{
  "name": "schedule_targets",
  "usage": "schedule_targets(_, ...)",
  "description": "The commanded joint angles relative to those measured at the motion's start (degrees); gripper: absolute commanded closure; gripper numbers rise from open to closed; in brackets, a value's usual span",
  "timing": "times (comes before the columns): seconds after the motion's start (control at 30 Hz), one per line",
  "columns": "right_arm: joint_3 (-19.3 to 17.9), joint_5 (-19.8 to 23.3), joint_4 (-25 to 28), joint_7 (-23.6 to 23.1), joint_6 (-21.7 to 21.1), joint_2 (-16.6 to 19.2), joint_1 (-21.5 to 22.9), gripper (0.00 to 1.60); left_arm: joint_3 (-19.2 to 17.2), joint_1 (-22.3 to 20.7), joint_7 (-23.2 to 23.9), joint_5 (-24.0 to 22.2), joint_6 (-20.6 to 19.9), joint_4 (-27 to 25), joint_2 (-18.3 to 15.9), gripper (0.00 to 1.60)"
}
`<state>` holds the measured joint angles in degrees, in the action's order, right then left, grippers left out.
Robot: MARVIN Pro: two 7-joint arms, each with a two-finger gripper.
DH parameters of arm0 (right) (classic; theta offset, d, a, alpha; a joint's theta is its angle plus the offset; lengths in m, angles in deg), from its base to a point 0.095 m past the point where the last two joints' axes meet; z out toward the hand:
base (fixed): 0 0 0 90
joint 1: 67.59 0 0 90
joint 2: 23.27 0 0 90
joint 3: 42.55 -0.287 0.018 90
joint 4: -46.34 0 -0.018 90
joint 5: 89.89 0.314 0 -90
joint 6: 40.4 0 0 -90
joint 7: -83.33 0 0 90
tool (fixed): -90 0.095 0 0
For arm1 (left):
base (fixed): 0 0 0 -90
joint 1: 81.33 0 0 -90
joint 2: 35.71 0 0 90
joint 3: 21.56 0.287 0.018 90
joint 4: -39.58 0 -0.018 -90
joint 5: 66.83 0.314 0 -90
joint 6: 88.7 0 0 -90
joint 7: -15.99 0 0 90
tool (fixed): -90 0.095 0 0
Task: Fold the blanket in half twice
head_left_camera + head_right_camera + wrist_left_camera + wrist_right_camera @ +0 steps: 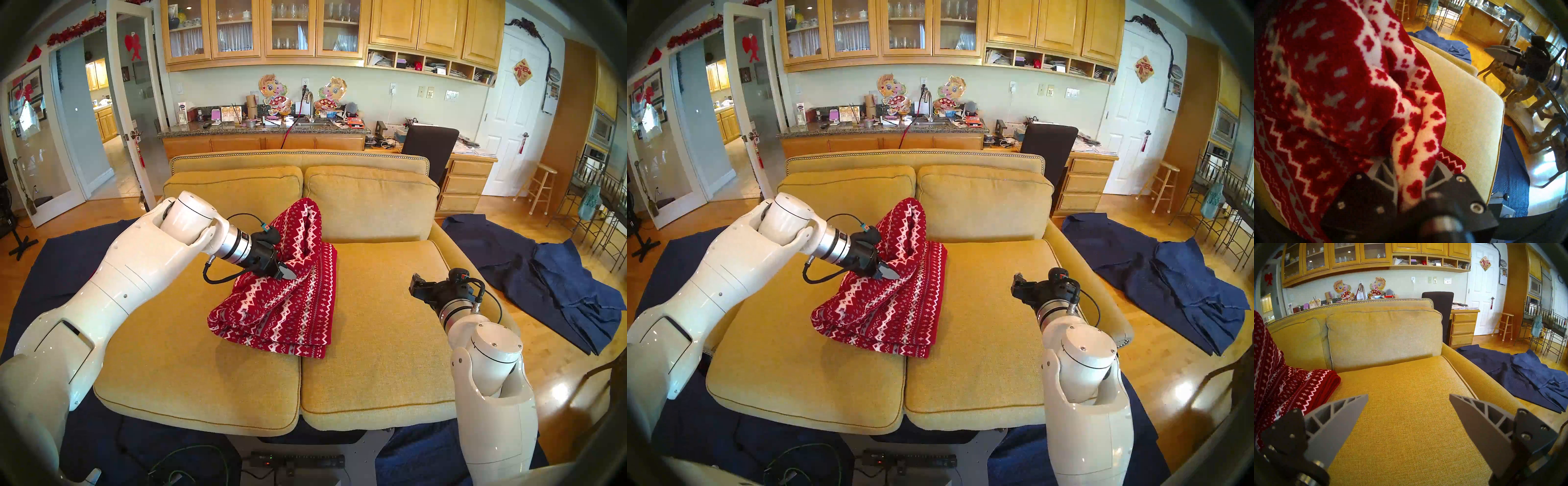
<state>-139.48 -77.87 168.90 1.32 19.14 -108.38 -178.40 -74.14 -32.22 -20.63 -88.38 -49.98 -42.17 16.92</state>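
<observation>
So the blanket (pixel 288 298) is piled in the middle of the tabletop (pixel 383 339) (a yellow sofa seat), nearer the back edge, with folded layers stacked flat along its front. A bunched white-and-red fold is clamped in the left gripper (pixel 288 273) and held up off the pile. The right gripper (pixel 1408 414) is parked over the right side of the tabletop, jaws spread wide, nothing held. Navy cloths (pixel 549 281) are seen on the floor past the right edge.
</observation>
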Motion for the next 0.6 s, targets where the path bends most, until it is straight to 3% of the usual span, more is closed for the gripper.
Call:
schedule_targets(0.0, 0.07, 0.03, 2.3, -0.08, 0.59, 0.05, 1.22, 0.0, -2.67, 0.53, -6.36, 0.86, -3.72, -5.54, -0.11, 1.6)
schedule_targets(0.57, 0.07, 0.04, 2.62, -0.06, 0.55, 0.03, 1.13, 0.0, -7.22, 5.71, -24.14, 1.64, -3.72, -10.69, 6.91, 1.6)
